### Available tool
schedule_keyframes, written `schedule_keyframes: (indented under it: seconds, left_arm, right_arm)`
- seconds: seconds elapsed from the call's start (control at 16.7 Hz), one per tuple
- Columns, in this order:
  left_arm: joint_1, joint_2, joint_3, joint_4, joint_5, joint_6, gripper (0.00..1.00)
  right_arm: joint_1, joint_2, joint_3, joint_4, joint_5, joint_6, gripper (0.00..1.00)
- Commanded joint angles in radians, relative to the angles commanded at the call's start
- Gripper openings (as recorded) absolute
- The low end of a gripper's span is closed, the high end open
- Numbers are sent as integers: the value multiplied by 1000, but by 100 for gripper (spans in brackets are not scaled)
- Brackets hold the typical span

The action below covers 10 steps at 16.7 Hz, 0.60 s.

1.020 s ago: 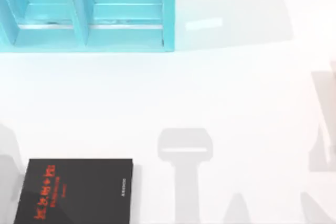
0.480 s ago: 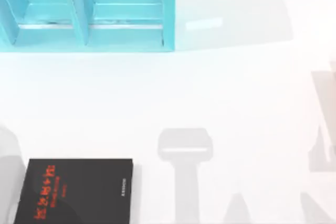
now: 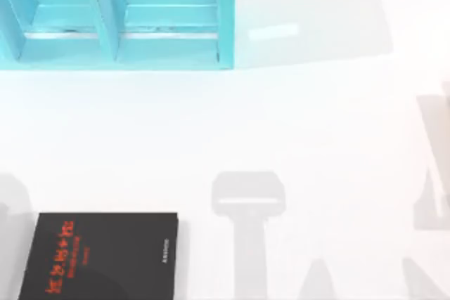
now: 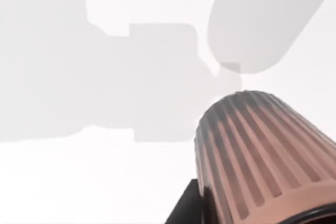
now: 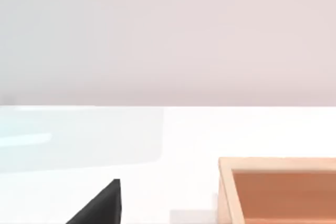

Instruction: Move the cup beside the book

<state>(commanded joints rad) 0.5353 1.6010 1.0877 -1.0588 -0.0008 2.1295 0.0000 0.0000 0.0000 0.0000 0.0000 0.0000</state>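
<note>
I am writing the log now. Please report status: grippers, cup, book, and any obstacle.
Cup, ribbed pinkish, close in left wrist view. Book flat at table's near left. Turquoise shelf far left, apart from book. Wooden tray in right wrist view.

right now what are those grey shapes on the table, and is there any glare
Top view: the grey shapes are soft shadows on the white table, and a pale turquoise reflection lies right of the turquoise shelf. Left wrist view: broad grey shadows lie behind the ribbed cup. Right wrist view: a faint turquoise sheen on the tabletop.
</note>
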Motion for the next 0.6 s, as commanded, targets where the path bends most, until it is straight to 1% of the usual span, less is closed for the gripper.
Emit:
schedule_keyframes:
  seconds: [0.18, 0.3, 0.42, 0.6]
  left_arm:
    - [-6, -5, 0, -3, 1, -30, 0]
    - [-19, -16, 0, -10, 4, -102, 0]
    - [-40, -31, -1, -21, 7, -214, 0]
    - [-83, -61, -8, -46, 14, -429, 0]
  right_arm:
    - [0, 0, 0, 0, 0, 0, 100]
    - [0, 0, 0, 0, 0, 0, 100]
    - [0, 0, 0, 0, 0, 0, 100]
    - [0, 0, 0, 0, 0, 0, 100]
